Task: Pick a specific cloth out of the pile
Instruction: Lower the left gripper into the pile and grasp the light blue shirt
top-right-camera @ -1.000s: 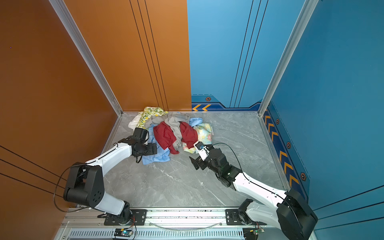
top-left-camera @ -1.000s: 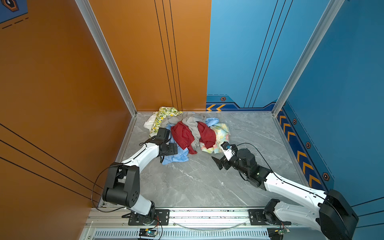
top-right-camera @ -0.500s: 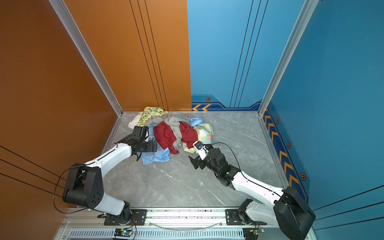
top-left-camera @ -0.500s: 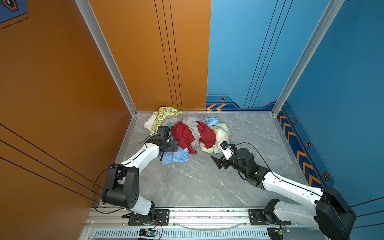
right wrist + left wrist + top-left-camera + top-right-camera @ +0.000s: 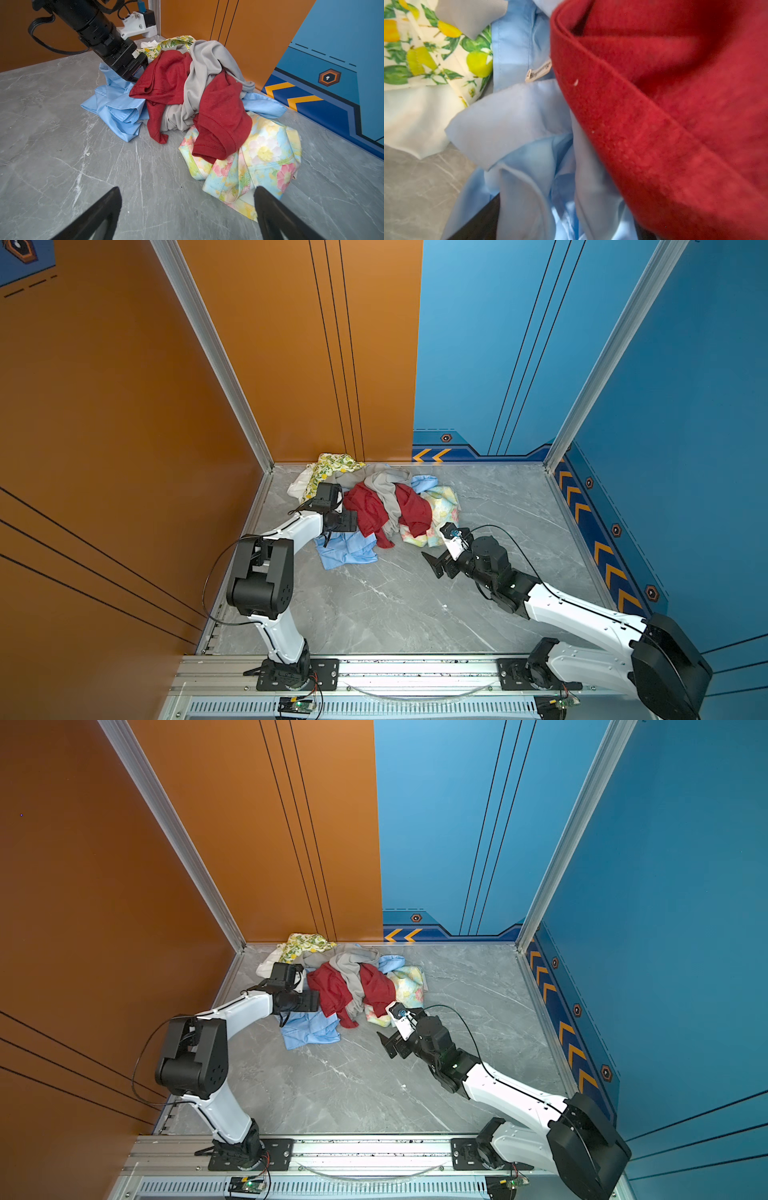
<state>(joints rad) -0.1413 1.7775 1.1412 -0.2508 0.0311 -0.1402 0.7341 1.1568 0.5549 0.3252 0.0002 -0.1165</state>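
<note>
Left tool (image 5: 347, 522) nosed into the pile (image 5: 386, 506); right tool (image 5: 187, 188) released over bare tabletop (image 5: 62, 162).
Folds of the light blue cloth (image 5: 519, 116) drape over the left tool's tips, so I cannot tell whether they are spread or clenched. The dark red garment (image 5: 675, 124) presses against one side of it, and the lemon-print fabric (image 5: 425, 52) lies just beyond on the other side. The right tool's fingers (image 5: 99, 212) stand wide apart with nothing between them. The pastel floral cloth (image 5: 259, 155) is just ahead of one tip, and the grey garment (image 5: 207, 62) is farther ahead atop the pile.
</note>
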